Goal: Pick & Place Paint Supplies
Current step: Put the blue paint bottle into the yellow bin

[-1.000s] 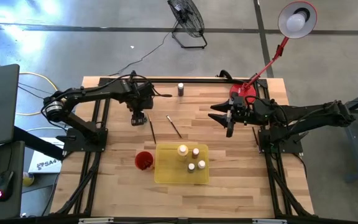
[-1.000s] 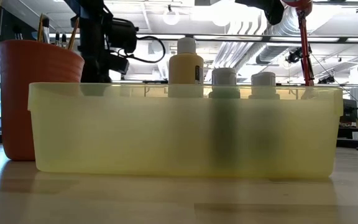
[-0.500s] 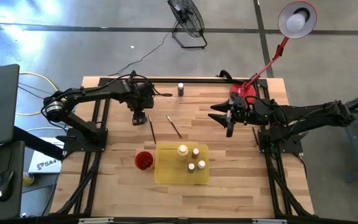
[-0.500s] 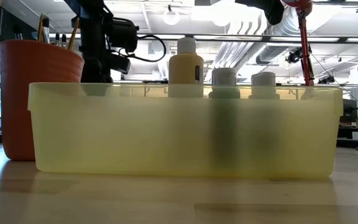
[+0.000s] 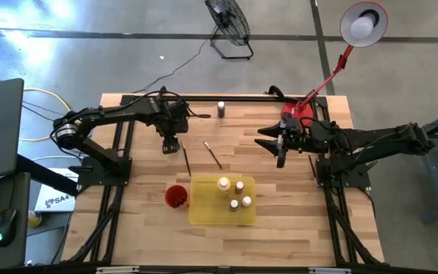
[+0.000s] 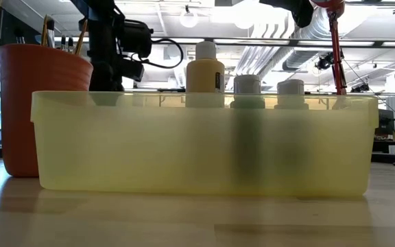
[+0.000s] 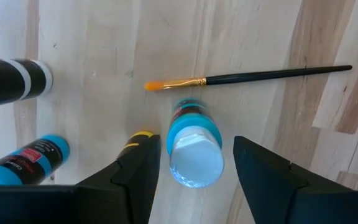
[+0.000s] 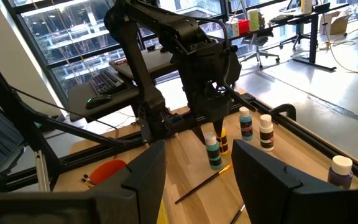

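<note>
While the right tool (image 5: pixel 280 149) waits open and empty beyond the yellow tray (image 5: pixel 204 213), the left tool (image 7: pixel 196 163) points straight down, fingers spread astride a white-capped paint bottle (image 7: pixel 193 146) beside a paintbrush (image 7: pixel 253 77).

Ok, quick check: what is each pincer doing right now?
Left pincer: open, straddling an upright white-capped bottle, not yet closed on it.
Right pincer: open, holding nothing, raised over the table's right side.
</note>
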`<action>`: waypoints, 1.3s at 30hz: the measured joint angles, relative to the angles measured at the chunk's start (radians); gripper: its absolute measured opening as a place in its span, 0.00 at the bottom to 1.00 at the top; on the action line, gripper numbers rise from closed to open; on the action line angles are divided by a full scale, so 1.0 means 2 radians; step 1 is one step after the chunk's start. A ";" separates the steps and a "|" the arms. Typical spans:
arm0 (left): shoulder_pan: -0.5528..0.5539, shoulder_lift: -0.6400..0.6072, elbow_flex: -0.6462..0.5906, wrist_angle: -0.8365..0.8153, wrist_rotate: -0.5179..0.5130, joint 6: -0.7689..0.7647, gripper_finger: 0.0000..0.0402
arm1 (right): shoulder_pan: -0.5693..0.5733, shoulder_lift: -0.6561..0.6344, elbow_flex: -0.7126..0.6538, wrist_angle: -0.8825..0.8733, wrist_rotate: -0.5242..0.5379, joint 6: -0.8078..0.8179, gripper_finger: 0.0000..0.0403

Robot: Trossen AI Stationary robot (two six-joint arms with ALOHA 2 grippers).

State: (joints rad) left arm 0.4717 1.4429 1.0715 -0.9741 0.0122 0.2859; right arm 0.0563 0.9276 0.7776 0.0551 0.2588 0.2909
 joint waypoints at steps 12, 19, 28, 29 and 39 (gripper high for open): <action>0.000 0.000 0.000 0.000 0.000 -0.006 0.30 | 0.000 0.000 0.000 0.000 0.000 0.000 0.43; 0.000 -0.001 0.000 0.000 0.000 -0.039 0.32 | 0.000 0.000 0.000 0.000 0.000 0.000 0.43; 0.000 -0.001 0.000 0.000 -0.002 -0.052 0.29 | 0.000 0.000 0.000 0.000 0.000 0.000 0.43; 0.000 -0.001 0.000 0.000 -0.002 -0.052 0.29 | 0.000 0.000 0.000 0.000 0.000 0.000 0.43; 0.000 -0.001 0.004 -0.020 -0.002 -0.054 0.30 | 0.000 0.000 0.000 0.000 -0.002 0.000 0.43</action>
State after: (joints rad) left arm 0.4713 1.4418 1.0791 -1.0134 0.0090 0.1783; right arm 0.0563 0.9276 0.7773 0.0551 0.2547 0.2907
